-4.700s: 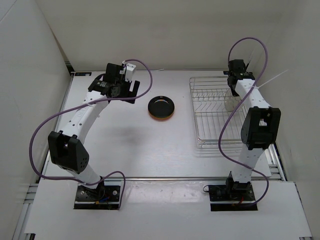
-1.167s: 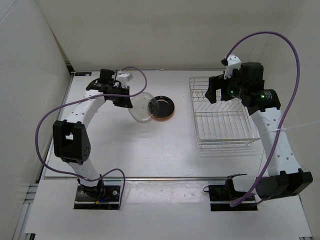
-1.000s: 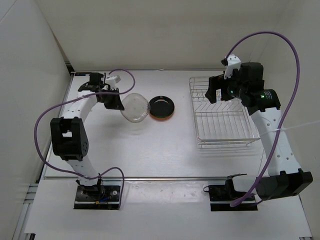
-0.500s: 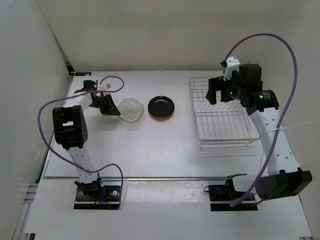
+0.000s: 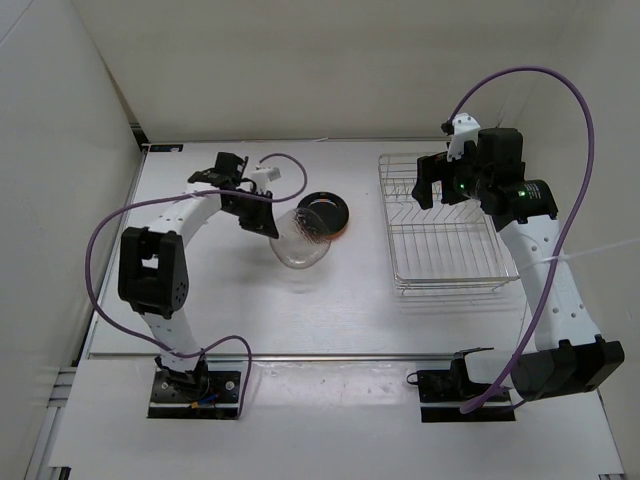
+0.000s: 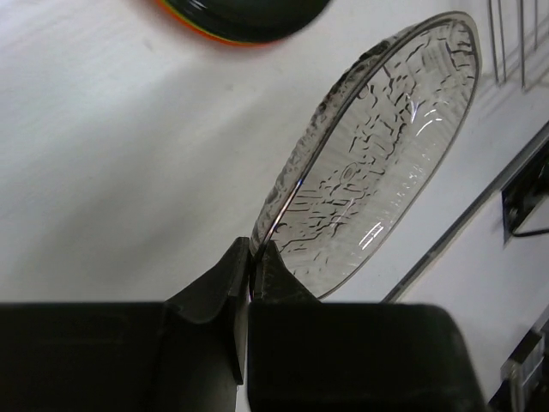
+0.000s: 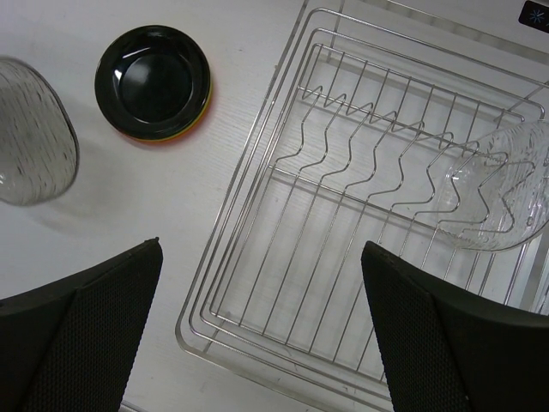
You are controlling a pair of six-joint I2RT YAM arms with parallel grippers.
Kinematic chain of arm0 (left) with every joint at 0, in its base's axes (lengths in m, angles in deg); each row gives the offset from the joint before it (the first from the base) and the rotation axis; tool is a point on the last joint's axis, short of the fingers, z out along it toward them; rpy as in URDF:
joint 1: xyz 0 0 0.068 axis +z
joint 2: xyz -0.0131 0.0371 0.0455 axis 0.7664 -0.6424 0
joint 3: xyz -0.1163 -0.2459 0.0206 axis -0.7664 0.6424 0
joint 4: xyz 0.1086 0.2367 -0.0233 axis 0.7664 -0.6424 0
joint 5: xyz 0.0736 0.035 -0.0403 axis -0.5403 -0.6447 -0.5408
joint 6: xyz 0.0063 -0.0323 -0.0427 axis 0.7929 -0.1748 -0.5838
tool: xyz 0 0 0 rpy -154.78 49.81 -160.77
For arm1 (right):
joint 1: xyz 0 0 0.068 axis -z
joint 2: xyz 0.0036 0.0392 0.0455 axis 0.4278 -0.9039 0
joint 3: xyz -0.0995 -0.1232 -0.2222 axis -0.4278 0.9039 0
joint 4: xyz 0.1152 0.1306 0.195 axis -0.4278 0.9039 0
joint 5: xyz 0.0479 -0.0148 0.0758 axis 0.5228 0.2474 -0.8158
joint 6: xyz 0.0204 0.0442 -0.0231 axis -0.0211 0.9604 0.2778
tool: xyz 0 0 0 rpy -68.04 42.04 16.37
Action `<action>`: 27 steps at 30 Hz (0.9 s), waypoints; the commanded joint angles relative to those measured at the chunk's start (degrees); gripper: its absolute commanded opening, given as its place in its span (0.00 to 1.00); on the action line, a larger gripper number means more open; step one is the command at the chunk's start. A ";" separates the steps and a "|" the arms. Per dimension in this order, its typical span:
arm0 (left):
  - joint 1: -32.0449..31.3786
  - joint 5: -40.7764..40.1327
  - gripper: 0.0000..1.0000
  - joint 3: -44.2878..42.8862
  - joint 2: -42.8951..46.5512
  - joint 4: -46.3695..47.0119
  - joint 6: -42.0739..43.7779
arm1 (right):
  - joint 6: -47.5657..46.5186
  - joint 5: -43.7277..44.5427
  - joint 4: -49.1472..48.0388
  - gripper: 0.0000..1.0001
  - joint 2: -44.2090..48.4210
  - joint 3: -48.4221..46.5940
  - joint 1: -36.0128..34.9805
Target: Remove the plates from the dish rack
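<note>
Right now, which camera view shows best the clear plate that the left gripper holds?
The left wrist view: the clear plate fills the frame, its rim pinched in the shut left gripper. The top view shows it small near the black plate; the right wrist view cuts it at the left edge.

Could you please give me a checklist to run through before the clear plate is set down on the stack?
1. Grip: the left gripper is shut on the rim of the clear plate. Ok.
2. Plate attitude: it hangs steeply tilted, not level. Not ok.
3. Plate position: in the right wrist view it is beside the black plate, not over it. Not ok.
4. Landing spot: nothing lies on top of the black plate. Ok.
5. Other arm: the right gripper is open above the dish rack, away from the stack. Ok.
6. Rack unloaded: a second clear dish lies in it. Not ok.
</note>
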 commanded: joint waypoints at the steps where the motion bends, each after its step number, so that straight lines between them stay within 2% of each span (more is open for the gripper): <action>1: -3.48 -2.42 0.11 -1.71 2.25 -2.82 3.74 | -0.62 0.44 -1.34 1.00 0.55 -1.89 -0.16; 8: -13.32 -4.98 0.11 -2.24 -0.47 -6.07 6.56 | -0.62 0.45 -1.34 1.00 1.07 -1.89 -0.16; 16: -21.32 -7.78 0.11 -4.26 -6.00 -7.83 9.63 | -0.62 -0.08 -1.34 1.00 1.07 -2.42 -0.16; 27: -22.65 -7.79 0.11 -11.29 -13.13 -10.03 13.50 | -0.62 -0.61 -1.34 1.00 1.60 -1.28 -0.16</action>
